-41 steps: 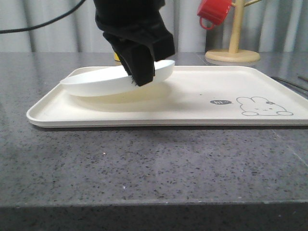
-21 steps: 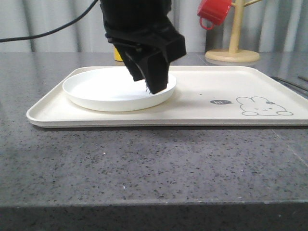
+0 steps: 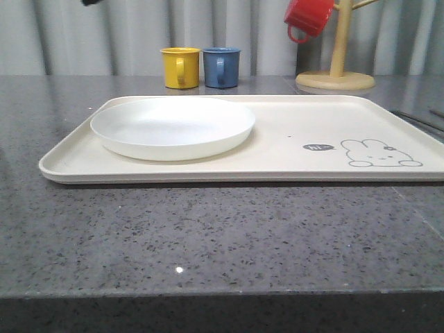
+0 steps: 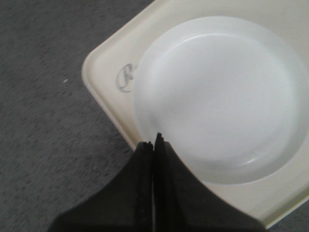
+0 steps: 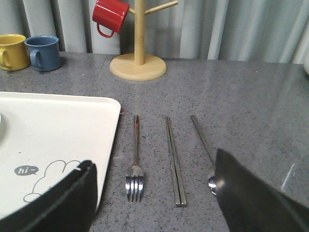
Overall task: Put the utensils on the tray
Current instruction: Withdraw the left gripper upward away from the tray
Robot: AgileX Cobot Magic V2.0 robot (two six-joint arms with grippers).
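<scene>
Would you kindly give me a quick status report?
Left end effector shut, empty, above plate. Right end effector open. Plate on tray; fork, chopsticks, spoon off it. No obstruction.

The left gripper (image 4: 154,145) is matte black, its two fingers (image 4: 166,188) broad at the base and narrowing to thin, slightly ragged tips with a fine seam running between them. The right gripper (image 5: 154,193) is likewise black, its two fingers (image 5: 251,203) wide, flat and wedge-shaped, with smooth faintly glossy faces.
</scene>
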